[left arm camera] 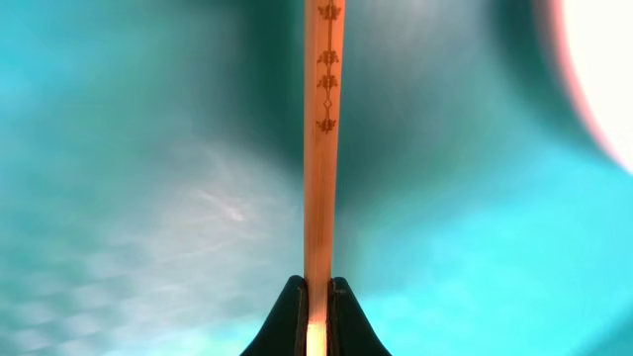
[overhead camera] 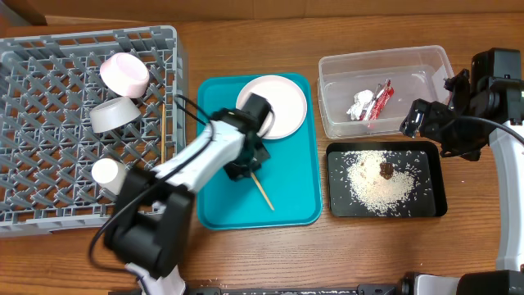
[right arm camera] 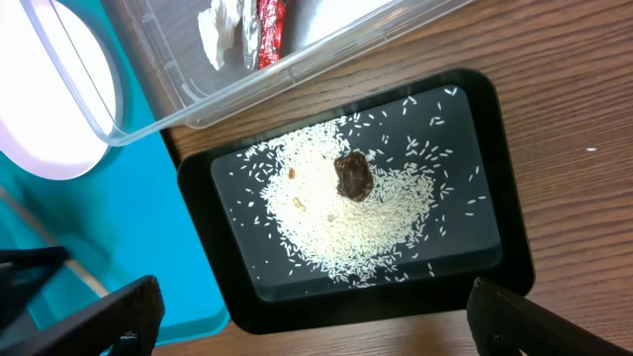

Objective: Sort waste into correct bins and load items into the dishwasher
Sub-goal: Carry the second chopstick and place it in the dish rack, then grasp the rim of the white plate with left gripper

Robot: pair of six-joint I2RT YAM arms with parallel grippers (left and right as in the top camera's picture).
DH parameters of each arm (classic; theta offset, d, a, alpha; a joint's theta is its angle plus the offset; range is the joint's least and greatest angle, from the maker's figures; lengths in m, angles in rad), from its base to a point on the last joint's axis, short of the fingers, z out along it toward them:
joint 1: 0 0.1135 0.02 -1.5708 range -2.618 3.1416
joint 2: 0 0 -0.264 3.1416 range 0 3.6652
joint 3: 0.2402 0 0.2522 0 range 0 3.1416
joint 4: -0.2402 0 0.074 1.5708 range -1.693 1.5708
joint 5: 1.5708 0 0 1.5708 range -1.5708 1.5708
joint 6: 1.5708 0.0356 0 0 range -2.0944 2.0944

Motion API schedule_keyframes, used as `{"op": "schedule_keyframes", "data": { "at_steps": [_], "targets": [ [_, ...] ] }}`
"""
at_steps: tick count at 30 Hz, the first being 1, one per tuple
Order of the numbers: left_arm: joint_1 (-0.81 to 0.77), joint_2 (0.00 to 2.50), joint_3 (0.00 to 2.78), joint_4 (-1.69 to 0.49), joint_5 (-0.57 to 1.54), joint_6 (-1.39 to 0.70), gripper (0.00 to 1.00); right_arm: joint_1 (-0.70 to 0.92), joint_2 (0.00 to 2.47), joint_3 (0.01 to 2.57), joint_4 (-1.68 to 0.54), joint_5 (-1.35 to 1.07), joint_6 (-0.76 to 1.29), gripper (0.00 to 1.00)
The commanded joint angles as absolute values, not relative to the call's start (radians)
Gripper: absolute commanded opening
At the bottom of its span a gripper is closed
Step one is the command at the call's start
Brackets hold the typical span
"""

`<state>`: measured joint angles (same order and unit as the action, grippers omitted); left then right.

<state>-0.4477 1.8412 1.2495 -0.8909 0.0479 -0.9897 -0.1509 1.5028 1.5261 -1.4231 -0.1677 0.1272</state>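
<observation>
My left gripper point(overhead camera: 244, 168) is low over the teal tray point(overhead camera: 286, 205) and shut on a wooden chopstick point(overhead camera: 264, 194). In the left wrist view, both fingers point(left arm camera: 316, 297) pinch the chopstick point(left arm camera: 320, 148). The white plate point(overhead camera: 282, 102) lies on the tray's far end. The pink bowl point(overhead camera: 124, 74), grey bowl point(overhead camera: 113, 115) and white cup point(overhead camera: 106, 172) sit in the grey dish rack point(overhead camera: 49, 123). The clear tub point(overhead camera: 426, 90) holds the silvery wrapper point(overhead camera: 359, 105) and red wrapper point(overhead camera: 378, 102). The black tray point(overhead camera: 434, 205) holds rice point(overhead camera: 381, 184) and the brown lump point(overhead camera: 386, 170). My right gripper point(overhead camera: 426, 123) is open and empty point(right arm camera: 312, 326) above the black tray point(right arm camera: 198, 198).
The rack stands at the left, the teal tray in the middle, the tub and black tray at the right. A thin wooden stick seems to lean at the rack's right wall point(overhead camera: 166, 123). Bare wood table runs along the front.
</observation>
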Motion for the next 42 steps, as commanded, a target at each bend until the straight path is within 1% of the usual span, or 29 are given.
{"op": "schedule_keyframes", "data": {
  "at_steps": [1,3,8,15,18,23,24,25,26,28,29,30,32,36,38,42],
  "targets": [
    [-0.392,1.695,1.271,-0.905,0.018,-0.8,0.04,-0.153,1.494,1.552,-1.42,-0.158,0.126,1.0],
    [-0.344,1.63,1.289,-0.924,0.008,-0.667,0.04,-0.153,1.494,1.552,-1.42,-0.158,0.126,1.0],
    [-0.209,1.512,1.311,-0.925,-0.052,-0.493,0.04,-0.153,1.494,1.552,-1.419,-0.158,0.126,1.0],
    [-0.04,1.508,1.312,-0.866,-0.062,-0.175,0.04,-0.153,1.494,1.552,-1.42,-0.159,0.126,1.0],
    [-0.001,1.536,1.312,-0.839,-0.062,-0.108,0.04,-0.153,1.494,1.552,-1.42,-0.159,0.126,1.0],
    [0.026,1.576,1.312,-0.803,-0.064,-0.06,0.04,-0.153,1.494,1.552,-1.42,-0.159,0.126,1.0],
    [0.027,1.577,1.312,-0.799,-0.065,-0.052,0.06,-0.153,1.494,1.552,-1.42,-0.159,0.126,1.0],
    [0.028,1.577,1.312,-0.794,-0.067,-0.049,0.12,-0.153,1.494,1.552,-1.42,-0.158,0.126,1.0],
    [0.028,1.577,1.312,-0.788,-0.067,-0.047,0.24,-0.153,1.494,1.552,-1.42,-0.158,0.126,1.0],
    [0.028,1.576,1.313,-0.785,-0.067,-0.039,0.45,-0.153,1.494,1.552,-1.42,-0.158,0.126,1.0],
    [0.027,1.576,1.314,-0.786,-0.065,-0.039,0.52,-0.153,1.494,1.552,-1.42,-0.159,0.126,1.0],
    [0.024,1.576,1.315,-0.789,-0.057,-0.04,0.56,-0.153,1.494,1.552,-1.42,-0.158,0.126,1.0],
    [0.014,1.575,1.321,-0.8,-0.022,-0.04,0.58,-0.153,1.494,1.552,-1.42,-0.158,0.126,1.0],
    [-0.038,1.575,1.327,-0.809,0.082,-0.046,0.59,-0.153,1.494,1.552,-1.42,-0.158,0.126,1.0],
    [-0.086,1.576,1.327,-0.797,0.134,-0.052,0.58,-0.153,1.494,1.552,-1.42,-0.158,0.126,1.0],
    [-0.223,1.581,1.327,-0.731,0.147,-0.001,0.59,-0.153,1.494,1.552,-1.417,-0.158,0.126,1.0]
  ]
}}
